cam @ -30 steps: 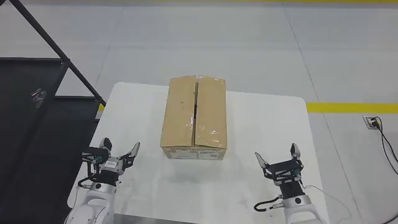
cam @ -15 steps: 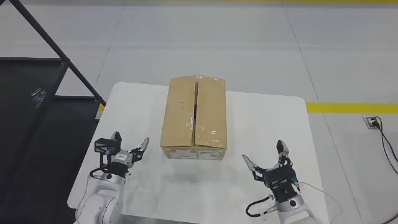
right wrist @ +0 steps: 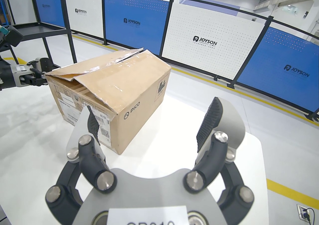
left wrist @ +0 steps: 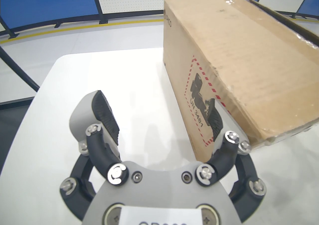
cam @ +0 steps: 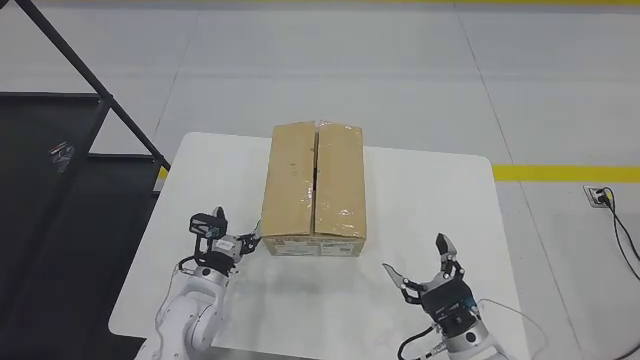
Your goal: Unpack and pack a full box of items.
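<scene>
A brown cardboard box (cam: 313, 192) stands in the middle of the white table (cam: 430, 210), its two top flaps folded down with a seam along the middle. In the right wrist view the box (right wrist: 112, 91) has flaps that lift slightly at the near end. My left gripper (cam: 232, 240) is open at the box's near left corner, one finger close to the box's (left wrist: 224, 56) side wall. My right gripper (cam: 420, 268) is open near the table's front edge, right of the box and apart from it.
A black metal rack (cam: 60, 160) stands to the left of the table. Blue and white fence panels (right wrist: 211, 36) line the floor behind. Bare tabletop lies on both sides of the box and in front of it.
Both arms moved inward towards the box. The left gripper went from the table's left edge to the box's near left corner; the right gripper shifted left along the front edge.
</scene>
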